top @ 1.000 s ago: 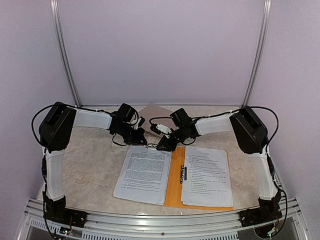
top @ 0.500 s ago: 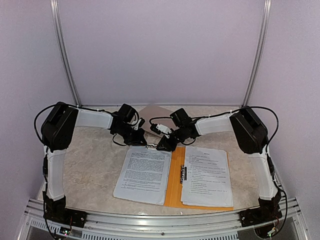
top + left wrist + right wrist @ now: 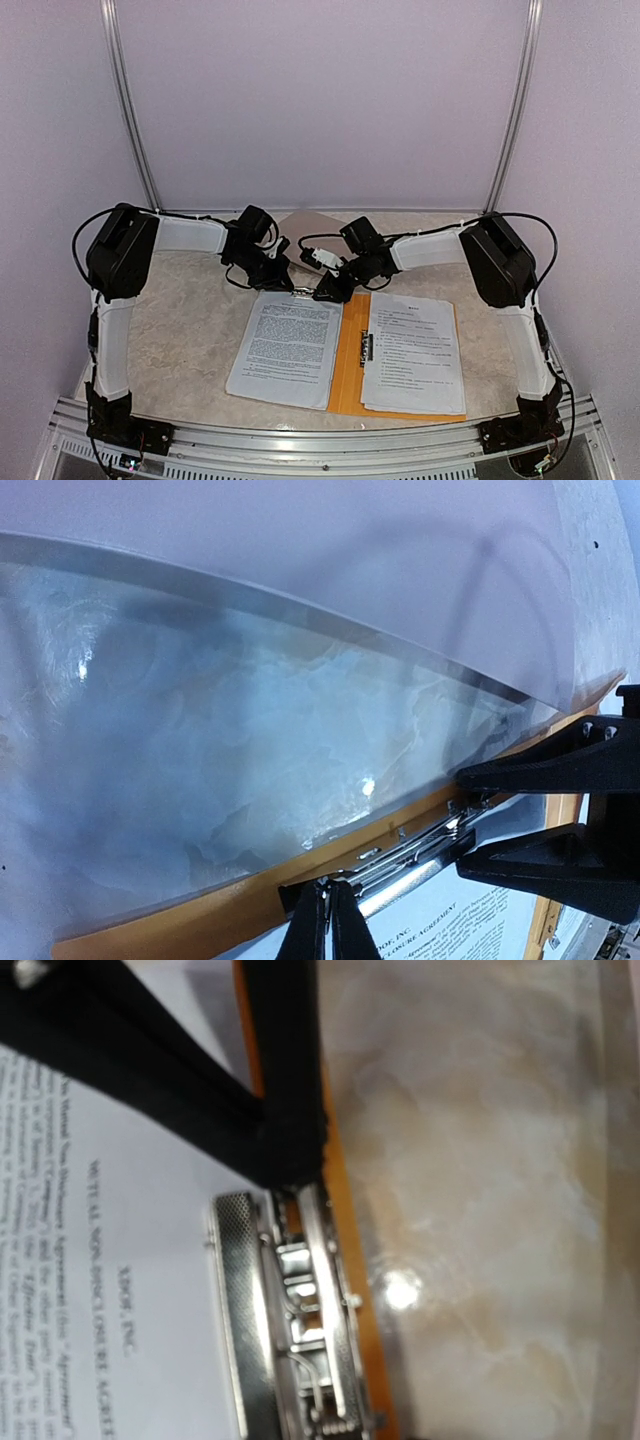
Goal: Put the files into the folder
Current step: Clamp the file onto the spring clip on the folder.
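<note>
I judge the task nearly done. One set of the files (image 3: 415,350) already lies on the right half of the open folder (image 3: 346,385), nearward and to the right of the right gripper (image 3: 330,290). The other set (image 3: 288,345) is in too. It lies on the folder's left half, directly nearward of both grippers, with its right edge against the folder's orange. Its top edge is under the metal clip (image 3: 420,845).

Both grippers are at that clip. The right gripper stands narrowly apart with the clip's end between its fingers (image 3: 545,865). From the left wrist view I read that as a squeeze on the clip's lever. I cannot tell whether the clip's mouth has lifted off the paper. The left gripper (image 3: 325,922) is fully closed, tips together at the other end of the clip, right at the top of the folder. I see nothing caught between its fingers.

What is left, as I see it: secure the sheets under the clip, where they lie. Then leave them on the left half, beside the sheets on the right. Closing the folder may follow, though the task does not say so. None of that is visibly finished, though the clipped stack lies flat and square on the folder.
</note>
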Controlling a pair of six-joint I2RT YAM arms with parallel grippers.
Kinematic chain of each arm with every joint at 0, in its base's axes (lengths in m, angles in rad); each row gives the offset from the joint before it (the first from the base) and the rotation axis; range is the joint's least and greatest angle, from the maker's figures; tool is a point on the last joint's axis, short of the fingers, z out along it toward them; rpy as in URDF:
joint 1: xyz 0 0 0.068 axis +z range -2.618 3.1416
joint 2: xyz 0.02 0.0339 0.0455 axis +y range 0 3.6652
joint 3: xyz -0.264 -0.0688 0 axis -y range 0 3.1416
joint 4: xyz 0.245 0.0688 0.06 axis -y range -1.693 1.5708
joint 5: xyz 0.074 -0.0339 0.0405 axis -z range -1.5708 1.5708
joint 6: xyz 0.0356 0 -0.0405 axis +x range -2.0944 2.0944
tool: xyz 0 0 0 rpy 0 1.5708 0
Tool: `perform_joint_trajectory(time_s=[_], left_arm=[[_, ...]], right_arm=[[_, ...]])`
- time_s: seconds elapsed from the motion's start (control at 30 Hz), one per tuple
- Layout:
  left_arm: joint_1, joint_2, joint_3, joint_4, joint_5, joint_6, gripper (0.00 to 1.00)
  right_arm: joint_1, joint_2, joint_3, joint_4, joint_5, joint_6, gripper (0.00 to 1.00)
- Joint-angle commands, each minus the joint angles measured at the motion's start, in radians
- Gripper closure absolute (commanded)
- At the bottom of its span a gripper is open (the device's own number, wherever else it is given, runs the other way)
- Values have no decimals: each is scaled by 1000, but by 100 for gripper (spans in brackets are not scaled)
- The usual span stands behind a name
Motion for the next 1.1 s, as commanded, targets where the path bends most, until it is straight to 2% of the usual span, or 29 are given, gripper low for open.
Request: perform_joint_trajectory(time_s=[0.0, 0.57, 0.83, 1.07], left_arm=[[29, 115, -24, -190, -158, -9, 100], [42, 125, 72, -194, -140, -11, 100], [41, 137, 61, -200, -157, -16, 100], [42, 117, 55, -178, -102, -24, 100]], right_arm=[[12, 48, -46, -170, 104, -42, 100], [14, 51, -49, -197, 83, -91, 100], [14, 57, -41, -203, 80, -89, 100], [14, 51, -46, -204, 81, -92, 100]])
